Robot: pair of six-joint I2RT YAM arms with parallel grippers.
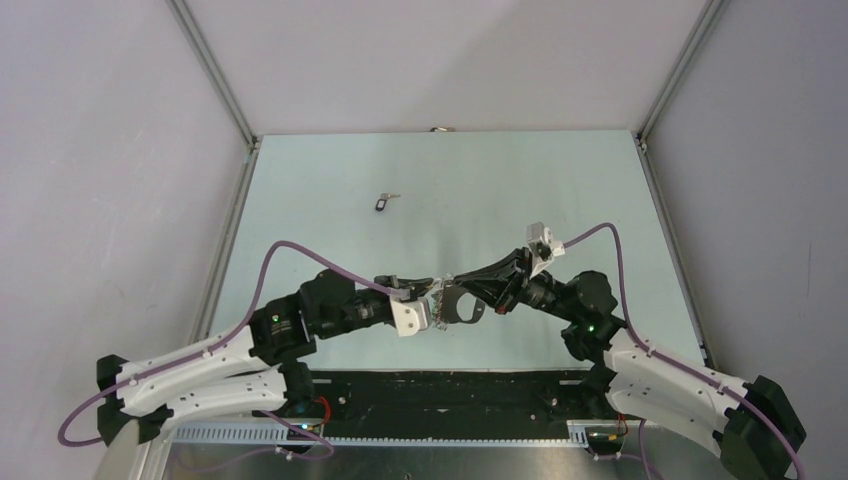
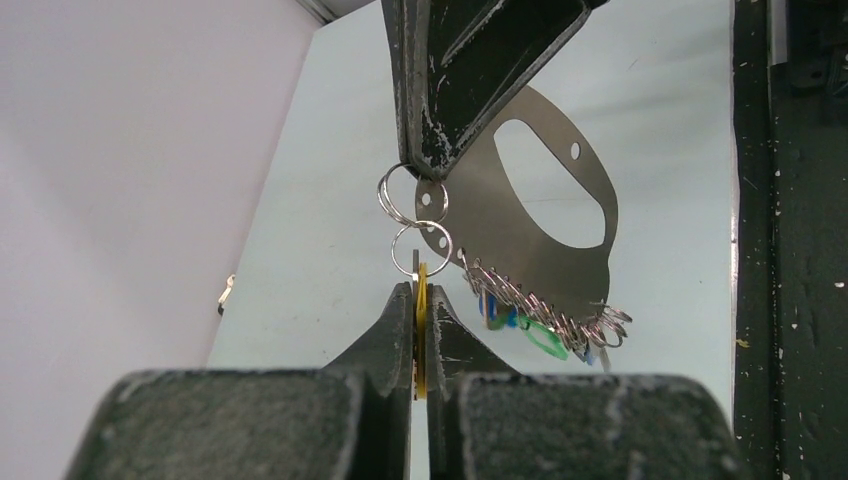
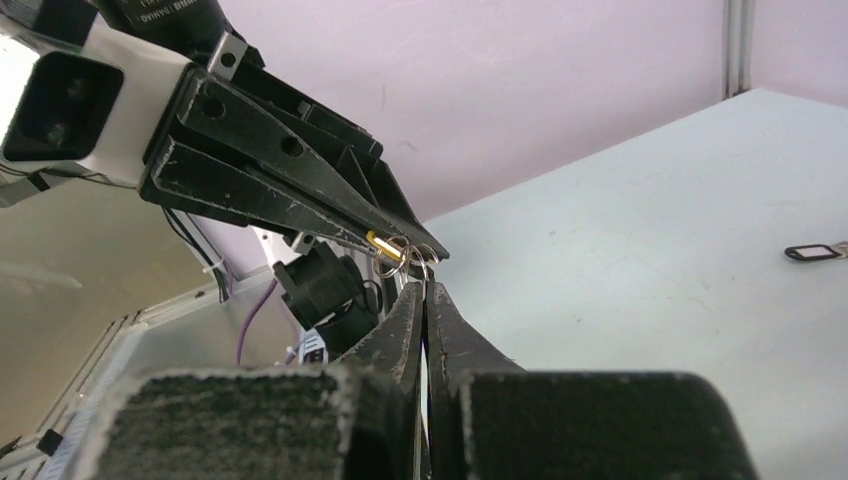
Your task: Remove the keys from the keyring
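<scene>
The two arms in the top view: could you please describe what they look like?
Both the left arm and right arm have white lower shells, black joints with small green lights, and a purple cable looping to a white wrist camera mount. The jaws are black, tapered and scuffed with pale flecks.

OVERHEAD AND WRIST VIEWS: The top external camera, fixed high behind the arm bases (image 1: 300,395), looks down and forward from afar over the whole surface (image 1: 330,180). The left wrist camera sights very closely along the left gripper (image 2: 420,292), facing the right gripper (image 2: 428,160) and the keyring (image 2: 560,250). The right wrist camera looks low along its own fingers the opposite way. All three views share the mid-surface spot where the grippers meet. Both wrist views share the yellow-tagged key (image 3: 383,243). The overhead and right wrist views share a loose black-tagged key (image 1: 385,203).
</scene>
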